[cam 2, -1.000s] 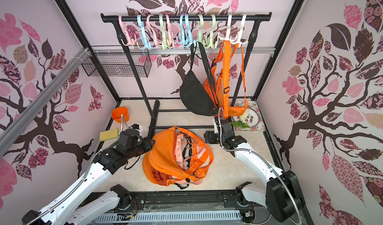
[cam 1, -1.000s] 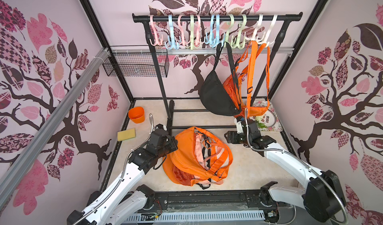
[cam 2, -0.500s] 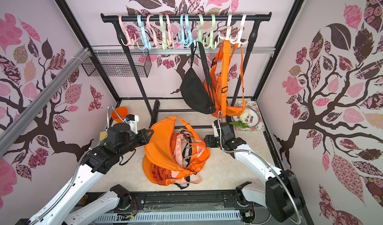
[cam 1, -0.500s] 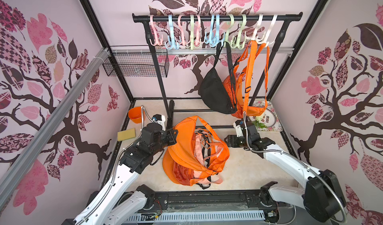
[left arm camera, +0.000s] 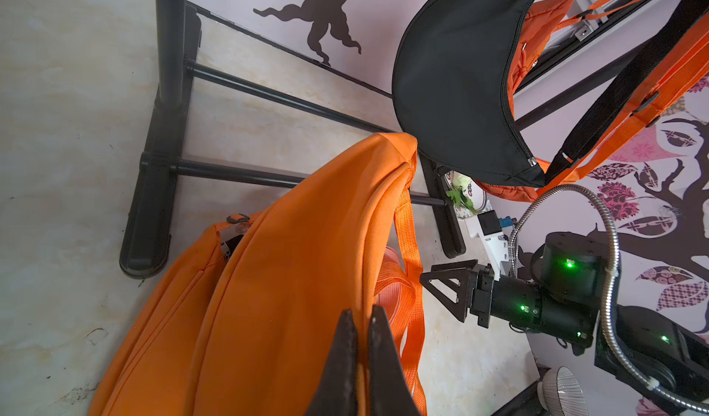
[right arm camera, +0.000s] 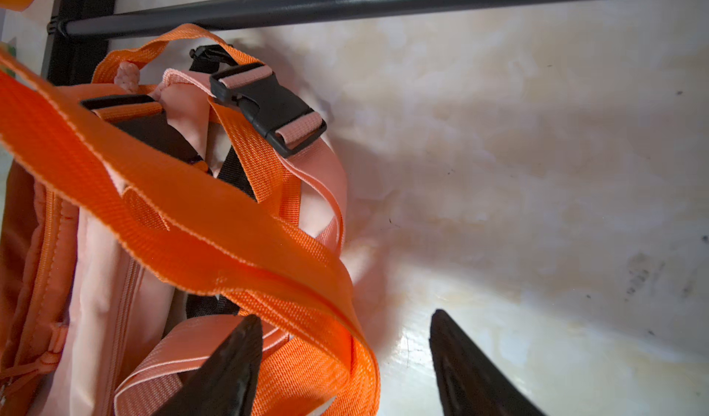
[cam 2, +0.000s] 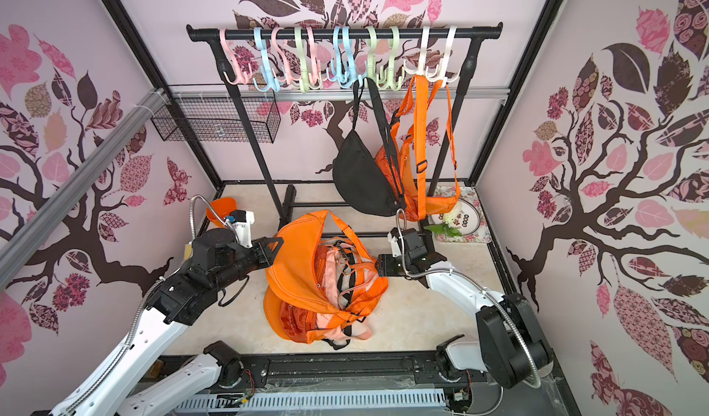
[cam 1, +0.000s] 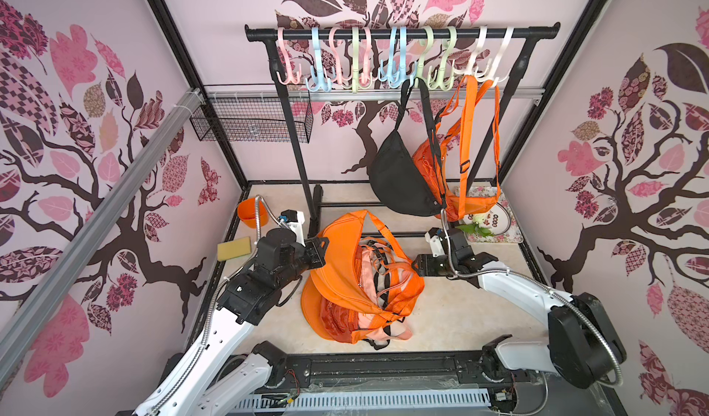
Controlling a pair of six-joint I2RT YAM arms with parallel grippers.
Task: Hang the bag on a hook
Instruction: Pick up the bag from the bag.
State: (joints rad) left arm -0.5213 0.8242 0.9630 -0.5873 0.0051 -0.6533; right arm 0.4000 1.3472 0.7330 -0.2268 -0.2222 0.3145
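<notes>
Left gripper (cam 1: 321, 243) | clamped on orange bag (cam 1: 341, 258) | bag raised higher than before

The pale beige, marbled tabletop (cam 1: 452, 318) carries at its middle a heap of orange and peach fabric bags (cam 1: 368, 318) with tangled webbing straps; the bright orange fabric bag (cam 1: 341, 264) on top tilts up off the heap. Behind it stand the flat black feet of the metal garment rack (cam 1: 317, 207). At the far left sit an orange plastic cup (cam 1: 248, 214) and, just in front, a yellow rectangular sponge (cam 1: 234, 248). A floral-patterned tray (cam 1: 506, 228) lies far right, bearing a green leafy sprig (cam 1: 474, 229).
</notes>
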